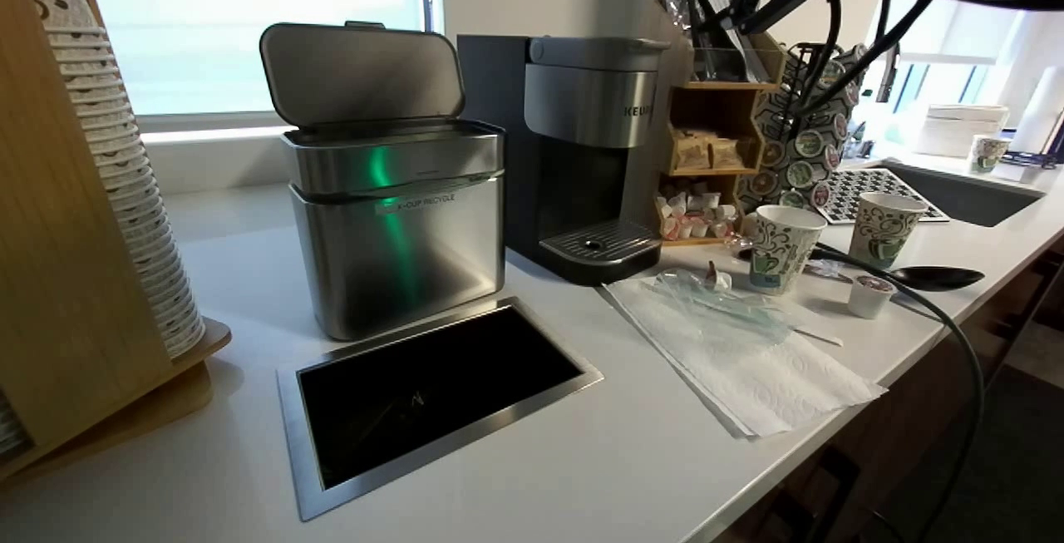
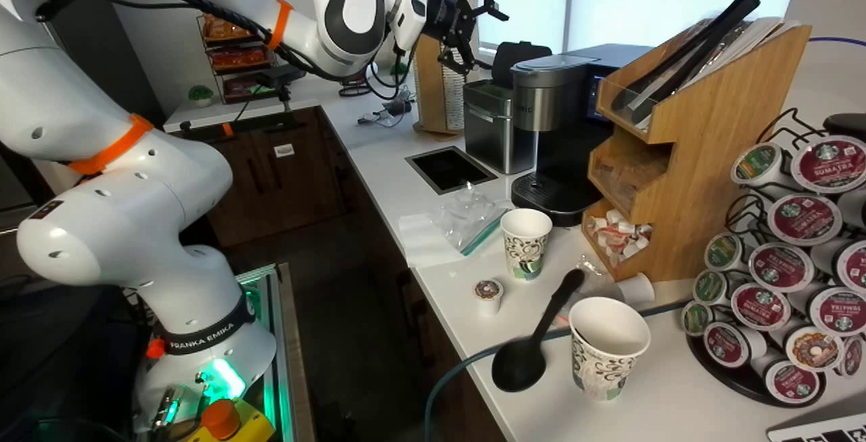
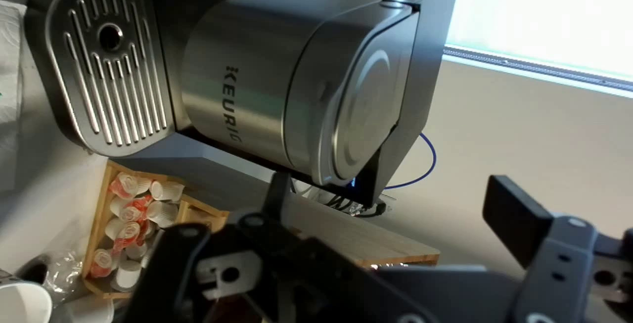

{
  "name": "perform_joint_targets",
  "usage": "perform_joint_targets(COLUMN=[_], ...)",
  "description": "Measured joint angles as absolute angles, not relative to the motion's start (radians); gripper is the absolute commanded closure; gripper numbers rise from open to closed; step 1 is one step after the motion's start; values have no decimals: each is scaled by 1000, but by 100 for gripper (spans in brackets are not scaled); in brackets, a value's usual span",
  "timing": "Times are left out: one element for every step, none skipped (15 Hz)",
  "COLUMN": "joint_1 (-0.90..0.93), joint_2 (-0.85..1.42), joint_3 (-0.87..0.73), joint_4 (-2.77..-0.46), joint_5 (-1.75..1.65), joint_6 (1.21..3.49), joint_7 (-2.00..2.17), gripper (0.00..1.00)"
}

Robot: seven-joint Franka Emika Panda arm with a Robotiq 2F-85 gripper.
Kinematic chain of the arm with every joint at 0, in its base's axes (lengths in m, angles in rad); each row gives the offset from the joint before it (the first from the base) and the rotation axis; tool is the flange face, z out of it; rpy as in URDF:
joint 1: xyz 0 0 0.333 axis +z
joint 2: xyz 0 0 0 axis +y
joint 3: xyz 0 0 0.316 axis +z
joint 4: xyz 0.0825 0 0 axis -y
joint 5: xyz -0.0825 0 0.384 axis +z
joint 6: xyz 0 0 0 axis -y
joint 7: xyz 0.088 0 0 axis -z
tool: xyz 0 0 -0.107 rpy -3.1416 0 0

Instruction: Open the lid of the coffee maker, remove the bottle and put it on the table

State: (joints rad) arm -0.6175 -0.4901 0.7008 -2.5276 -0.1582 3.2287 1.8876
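The coffee maker (image 1: 490, 135) stands upright on the white countertop, the table (image 1: 598, 460), and shows in both exterior views. It is grey and black with a ridged drip base. Its rounded grey lid (image 3: 371, 110) is shut; the lid also shows in an exterior view (image 2: 558, 63). The bottle is not visible. My gripper (image 2: 494, 42) is open and empty. In that view it hangs above and in front of the machine, apart from it. In the wrist view its fingers (image 3: 395, 209) are spread wide below the lid in the picture, touching nothing.
A steel bin (image 1: 407, 235) with its lid raised stands beside the machine. On the other side is a wooden organizer (image 2: 731, 137) with tall utensils. Paper cups (image 2: 526, 246), a white pod (image 2: 488, 296), a black spoon (image 2: 521, 364) and a pod rack (image 2: 805, 273) are nearby.
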Motion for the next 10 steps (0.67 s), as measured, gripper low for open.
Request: perform_joint_targets(joint_1=[-617, -617, -617, -619, -623, -628, -633, -638, -644, -647], joint_2=[-490, -491, -490, -489, -485, -478, -468, -456, -444, -435], joint_3=[707, 708, 706, 705, 706, 707, 708, 708, 709, 709], joint_4=[-2531, -2533, -2532, -2530, -2529, -2529, -2529, -2529, -2529, -2529], joint_5=[-155, -154, -154, -154, -154, -154, -154, -154, -154, -154], joint_6=[3229, 3229, 3229, 3229, 3229, 3231, 3233, 3233, 3233, 3233], joint_7=[1892, 1895, 1892, 1891, 1891, 1891, 1892, 1892, 1892, 1892], gripper=[0, 0, 0, 0, 0, 0, 0, 0, 0, 0])
